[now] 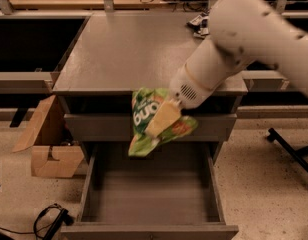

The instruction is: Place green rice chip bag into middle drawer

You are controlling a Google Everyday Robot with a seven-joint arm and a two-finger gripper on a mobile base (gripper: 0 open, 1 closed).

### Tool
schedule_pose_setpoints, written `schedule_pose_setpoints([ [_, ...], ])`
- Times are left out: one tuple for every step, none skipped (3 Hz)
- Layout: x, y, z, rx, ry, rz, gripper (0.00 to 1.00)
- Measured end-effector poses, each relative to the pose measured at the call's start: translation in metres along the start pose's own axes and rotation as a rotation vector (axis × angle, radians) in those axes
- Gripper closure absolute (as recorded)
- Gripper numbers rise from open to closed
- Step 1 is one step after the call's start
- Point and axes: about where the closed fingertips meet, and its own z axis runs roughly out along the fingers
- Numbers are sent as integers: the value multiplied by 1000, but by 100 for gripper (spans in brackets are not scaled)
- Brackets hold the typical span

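1. The gripper, at the end of the white arm, hangs just below the bench front edge, right of centre
2. Its fingers are clamped on the green rice chip bag, one tan finger lying across the bag's face
3. The bag dangles crumpled above the rear of the open middle drawer, clear of its floor

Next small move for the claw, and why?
Probably lower the claw, shut on the green rice chip bag, and bring it slightly toward the camera: the bag hangs above the rear of the open middle drawer, not yet inside its walls.
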Motion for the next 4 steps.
schedule_pose_setpoints([
  [9,31,91,-129,34,21,100],
  [13,50,186,-245,82,53,100],
  [17,42,268,-310,126,116,100],
  [35,32,326,-318,174,217,100],
])
